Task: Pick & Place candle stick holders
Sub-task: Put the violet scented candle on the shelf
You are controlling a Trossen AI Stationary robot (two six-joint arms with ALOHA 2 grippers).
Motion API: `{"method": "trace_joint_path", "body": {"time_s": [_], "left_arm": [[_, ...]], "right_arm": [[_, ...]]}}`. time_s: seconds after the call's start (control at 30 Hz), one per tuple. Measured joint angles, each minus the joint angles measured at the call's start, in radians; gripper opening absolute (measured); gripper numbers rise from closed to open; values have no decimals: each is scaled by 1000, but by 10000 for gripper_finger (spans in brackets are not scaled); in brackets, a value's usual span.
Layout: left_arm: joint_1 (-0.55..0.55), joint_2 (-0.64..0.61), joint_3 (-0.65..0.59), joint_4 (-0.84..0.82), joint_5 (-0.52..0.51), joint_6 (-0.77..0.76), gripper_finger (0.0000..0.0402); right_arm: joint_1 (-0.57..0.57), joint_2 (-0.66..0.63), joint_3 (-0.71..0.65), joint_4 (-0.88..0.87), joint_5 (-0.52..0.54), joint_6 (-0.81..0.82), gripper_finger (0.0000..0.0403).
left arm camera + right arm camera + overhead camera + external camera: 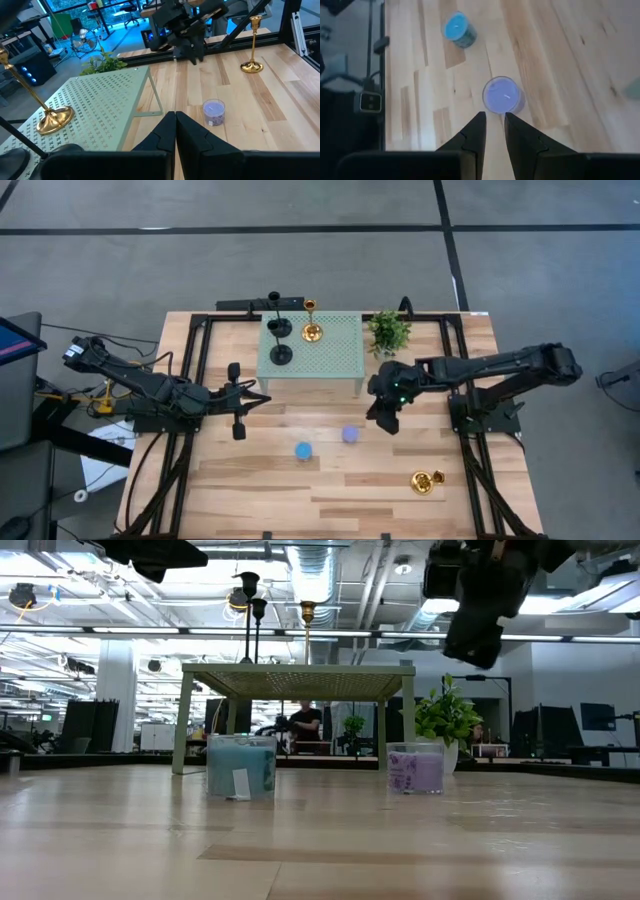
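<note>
While three candle stick holders already stand on the pale green perforated stand (330, 355) at the back of the desk (250, 480), the fourth, a shiny gold holder (427, 481), waits alone near the desk's front right corner, well apart from both arms. On the stand are two matte black holders (281, 352) and a second gold holder (311, 331). Each looks like rigid metal, probably light but top-heavy on its round base, with a polished stem likely to slip; the slim stem just above the base seems the safest place to take hold. The right hand (386, 420) hangs above the desk near the purple candle (350, 434), its fingers slightly parted and grasping nothing. The left hand (238, 423) hovers off the stand's front left corner, clenched and empty. The overhead view alone maps all four holders, the blue candle (302, 450) and the potted plant (389, 331). The left wrist view shows the lone gold holder upright, which the overhead view leaves unclear, and the right arm (182, 25) opposite. The low view shows three stems rising above the stand and both candles on the desk, but not the fourth holder. The right wrist view sees only the two candles.
</note>
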Motion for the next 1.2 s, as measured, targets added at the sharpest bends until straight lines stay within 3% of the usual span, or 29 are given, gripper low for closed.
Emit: {"method": "trace_joint_path", "body": {"time_s": [0.23, 0.43, 0.83, 1.2], "left_arm": [[0, 0, 0, 0, 0, 0, 11], [0, 0, 0, 0, 0, 0, 11], [0, 0, 0, 1, 0, 0, 11], [0, -1, -27, 1, 0, 0, 11]], "right_arm": [[29, 4, 0, 1, 76, 279, 63], [58, 105, 1, 17, 79, 446, 63], [145, 350, 4, 197, -16, 533, 63], [120, 351, 87, 74, -33, 473, 63]]}}
